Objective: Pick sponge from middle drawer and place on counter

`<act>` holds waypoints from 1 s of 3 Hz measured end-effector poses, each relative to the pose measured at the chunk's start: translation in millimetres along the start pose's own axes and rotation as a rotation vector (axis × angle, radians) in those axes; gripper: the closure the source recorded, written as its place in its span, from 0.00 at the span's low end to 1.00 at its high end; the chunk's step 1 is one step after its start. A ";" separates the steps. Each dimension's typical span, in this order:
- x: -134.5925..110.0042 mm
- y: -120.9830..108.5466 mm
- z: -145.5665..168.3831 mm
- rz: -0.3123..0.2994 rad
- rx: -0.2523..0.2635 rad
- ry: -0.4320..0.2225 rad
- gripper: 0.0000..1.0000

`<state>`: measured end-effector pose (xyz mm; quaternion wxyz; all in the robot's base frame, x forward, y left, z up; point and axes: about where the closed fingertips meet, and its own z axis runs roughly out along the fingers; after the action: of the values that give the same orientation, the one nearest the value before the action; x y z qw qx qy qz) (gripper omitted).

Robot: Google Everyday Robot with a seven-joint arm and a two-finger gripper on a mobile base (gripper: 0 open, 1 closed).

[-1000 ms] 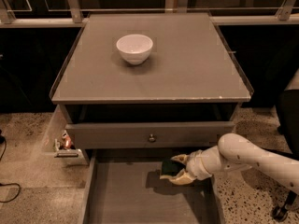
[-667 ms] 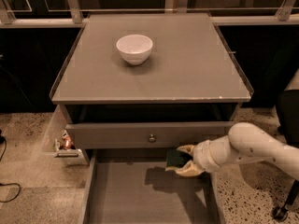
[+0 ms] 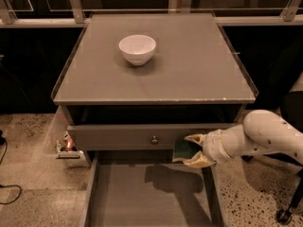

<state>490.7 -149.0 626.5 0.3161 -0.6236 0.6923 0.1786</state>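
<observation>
Camera view: I see the sponge (image 3: pixel 181 149) clamped between the fingers of my hand (image 3: pixel 189 151), above the right rear of the open middle drawer (image 3: pixel 137 202) and just before the knobbed drawer front (image 3: pixel 118 137). Higher up, the counter (image 3: pixel 199 74) carries a white bowl (image 3: pixel 137 48).

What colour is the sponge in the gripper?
Dark green, camera view; gripper holds the small rectangular sponge above the grey middle drawer.

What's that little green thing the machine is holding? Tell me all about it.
The sponge is small, dark green on the side that shows, soft-looking. The gripper pinches it between two pale fingers, held up over the open middle drawer, right of the knob on the drawer front above.
</observation>
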 end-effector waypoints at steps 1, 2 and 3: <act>-7.1 2.7 -8.9 -0.017 0.001 -0.013 1.00; -41.2 7.2 -50.3 -0.091 0.052 -0.034 1.00; -87.8 3.2 -116.3 -0.180 0.138 -0.046 1.00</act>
<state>464.5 -157.2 769.6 0.3889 -0.6558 0.6366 0.1159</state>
